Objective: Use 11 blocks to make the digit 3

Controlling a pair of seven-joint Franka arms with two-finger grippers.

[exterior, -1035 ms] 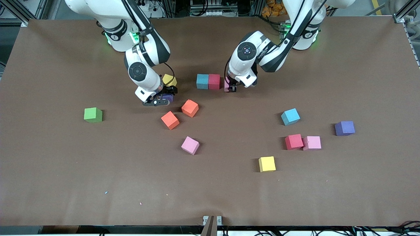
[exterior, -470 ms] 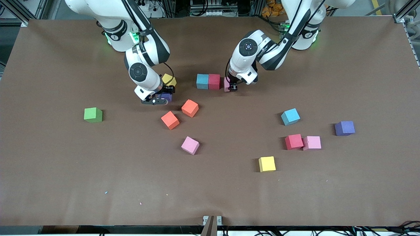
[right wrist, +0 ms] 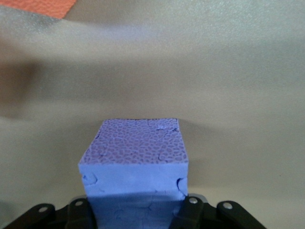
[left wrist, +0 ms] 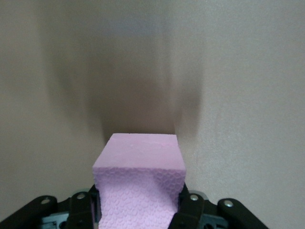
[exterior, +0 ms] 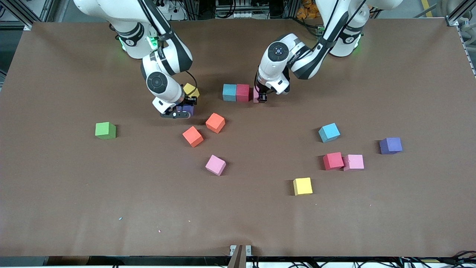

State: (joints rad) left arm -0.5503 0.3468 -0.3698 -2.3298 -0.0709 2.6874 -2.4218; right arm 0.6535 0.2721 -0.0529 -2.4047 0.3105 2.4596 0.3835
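A high front camera faces the robots' bases across the whole table point(exterior: 74, 208). Each wrist camera looks close down at its own held cube, both also seen from the front.

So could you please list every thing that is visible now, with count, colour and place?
table: one, brown, under everything.
row of cubes: light blue and red, touching, with a pink cube at the red one's side.
yellow cubes: two; one beside the right gripper, one nearest the front camera.
orange cubes: two, close together, mid-table.
pink cube: one, alone, nearer the camera than the orange ones.
green cube: one, toward the right arm's end.
light blue cube, red cube touching pink cube, purple cube: toward the left arm's end.
left gripper: shut on the row's pink cube.
right gripper: fingers around another purple cube.
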